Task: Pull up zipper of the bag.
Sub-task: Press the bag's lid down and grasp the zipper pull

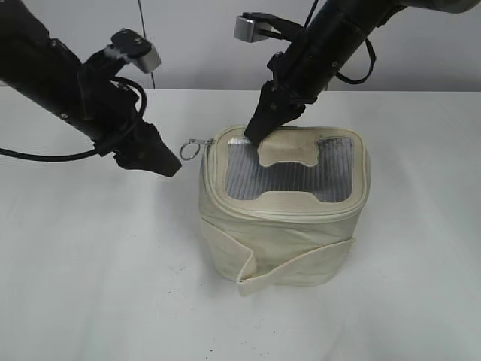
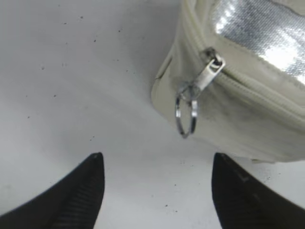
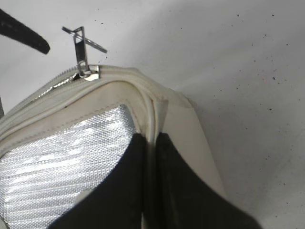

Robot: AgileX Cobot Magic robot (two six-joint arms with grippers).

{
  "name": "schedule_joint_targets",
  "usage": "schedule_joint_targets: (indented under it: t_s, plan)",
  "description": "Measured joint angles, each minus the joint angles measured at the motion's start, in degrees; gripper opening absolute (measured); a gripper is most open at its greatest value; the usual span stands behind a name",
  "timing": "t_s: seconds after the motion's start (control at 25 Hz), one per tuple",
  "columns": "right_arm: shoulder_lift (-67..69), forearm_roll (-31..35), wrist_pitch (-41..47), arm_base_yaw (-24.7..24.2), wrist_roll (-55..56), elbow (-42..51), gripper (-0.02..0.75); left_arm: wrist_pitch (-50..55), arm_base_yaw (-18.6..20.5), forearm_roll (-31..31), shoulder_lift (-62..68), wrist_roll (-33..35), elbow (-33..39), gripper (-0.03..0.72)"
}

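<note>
On a white worktop (image 1: 90,286), the small boxy cream fabric bag (image 1: 282,226) is being pinned at its rim by the closed right end effector (image 1: 255,134). The silver ring-shaped zipper pull (image 2: 187,117) is being approached by the wide-open, empty left end effector (image 2: 157,191) (the thin ring could swing aside, being missed).

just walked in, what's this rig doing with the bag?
Zipping job, mid-setup. The right gripper is shut on the rear lid rim of the boxy cream fabric bag, steadying it. The left gripper is open, facing the silver metal ring pull that hangs at the bag's corner on the zipper track, not yet gripped.
</note>
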Motion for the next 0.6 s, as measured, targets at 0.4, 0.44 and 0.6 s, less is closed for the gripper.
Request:
schedule_joint_targets:
  t_s: [0.4, 0.44, 0.6]
  plan:
    - [0.0, -0.1, 0.0, 0.0, 0.0, 0.0, 0.016, -9.6, -5.2, -3.1, 0.0, 0.5, 0.0, 0.538]
    - [0.0, -0.1, 0.0, 0.0, 0.0, 0.0, 0.016, -10.1, -5.5, -3.1, 0.0, 0.5, 0.0, 0.535]
    - [0.0, -0.1, 0.0, 0.0, 0.0, 0.0, 0.016, -11.1, -6.7, -1.7, 0.0, 0.5, 0.0, 0.434]
